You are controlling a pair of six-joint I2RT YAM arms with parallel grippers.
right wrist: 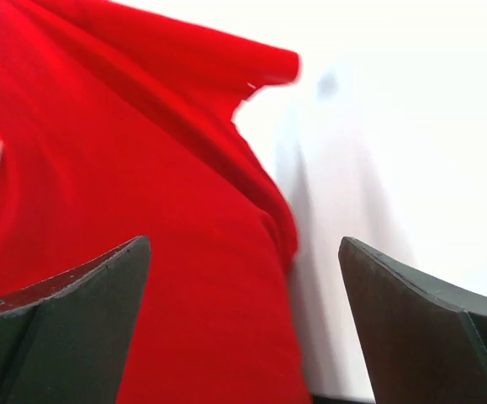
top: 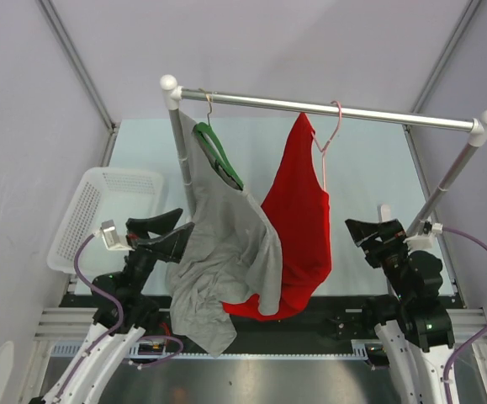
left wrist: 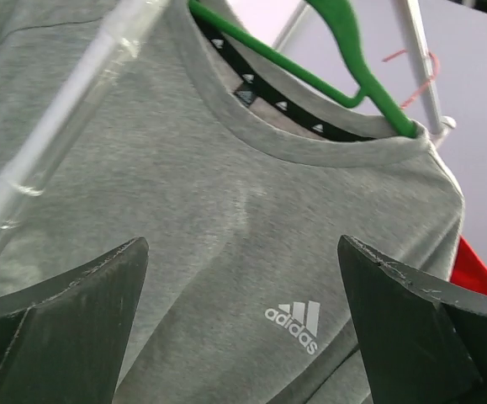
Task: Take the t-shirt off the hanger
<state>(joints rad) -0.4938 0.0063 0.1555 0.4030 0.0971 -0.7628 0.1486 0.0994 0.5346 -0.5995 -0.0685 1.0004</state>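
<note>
While left hand (left wrist: 241, 252) and right hand (right wrist: 243, 248) gape empty, the left should pinch the grey shirt (left wrist: 184, 194) below its collar and slide it off the hanger (left wrist: 351, 46).

Robot lab cell: bare white walls (top: 310, 42), aluminium base frame (top: 58, 324), clothes rail (top: 378, 114)

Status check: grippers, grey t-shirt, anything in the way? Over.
Both open: left gripper facing grey t-shirt, right gripper facing red shirt. T-shirt on green hanger, not gripped. Rack post crosses left wrist view.
</note>
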